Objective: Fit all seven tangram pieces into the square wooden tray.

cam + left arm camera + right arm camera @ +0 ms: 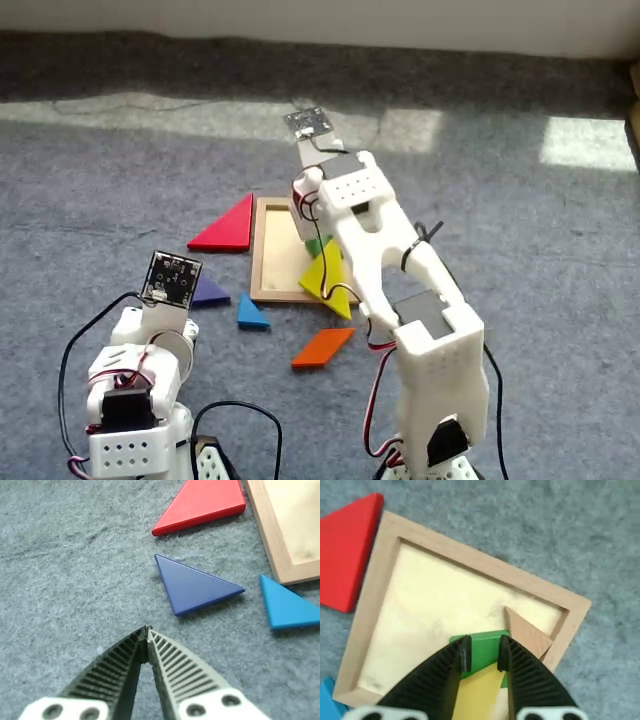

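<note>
Right pincer (482, 652) parted over green piece (485, 644) in tray (470, 556); yellow triangle (475, 695), tan triangle (527, 632) adjoin; left pincer (146, 630) closed.

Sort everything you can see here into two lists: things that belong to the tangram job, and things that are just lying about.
Belong to the job: wooden tray; red triangle; dark blue triangle; light blue triangle; orange parallelogram; yellow triangle; green square; wood-coloured triangle.
Just there: grey carpet; pale wall.
</note>
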You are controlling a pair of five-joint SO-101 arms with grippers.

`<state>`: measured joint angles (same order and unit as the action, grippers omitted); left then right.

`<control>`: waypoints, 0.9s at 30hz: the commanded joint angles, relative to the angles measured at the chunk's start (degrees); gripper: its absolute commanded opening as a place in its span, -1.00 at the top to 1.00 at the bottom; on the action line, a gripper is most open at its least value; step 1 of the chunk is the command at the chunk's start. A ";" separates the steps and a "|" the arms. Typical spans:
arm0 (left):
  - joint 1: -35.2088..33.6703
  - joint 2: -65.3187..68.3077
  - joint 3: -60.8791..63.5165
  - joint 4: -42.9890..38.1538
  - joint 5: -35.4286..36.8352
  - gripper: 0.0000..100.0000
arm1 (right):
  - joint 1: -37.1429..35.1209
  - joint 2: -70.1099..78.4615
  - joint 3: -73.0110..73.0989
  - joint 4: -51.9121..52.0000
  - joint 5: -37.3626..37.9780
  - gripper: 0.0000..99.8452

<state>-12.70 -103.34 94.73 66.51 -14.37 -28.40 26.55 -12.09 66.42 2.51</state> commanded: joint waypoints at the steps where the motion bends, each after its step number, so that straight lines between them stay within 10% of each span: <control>1: 0.75 -0.40 -0.22 -0.70 -0.62 0.98 | 2.51 -5.85 -3.91 0.66 0.00 0.80; 27: 0.66 -0.40 -0.22 -0.70 -0.62 0.98 | -8.22 4.97 -4.35 -0.75 0.09 0.80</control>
<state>-12.70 -103.34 94.73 66.51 -14.37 -32.88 31.74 -14.64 65.19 2.51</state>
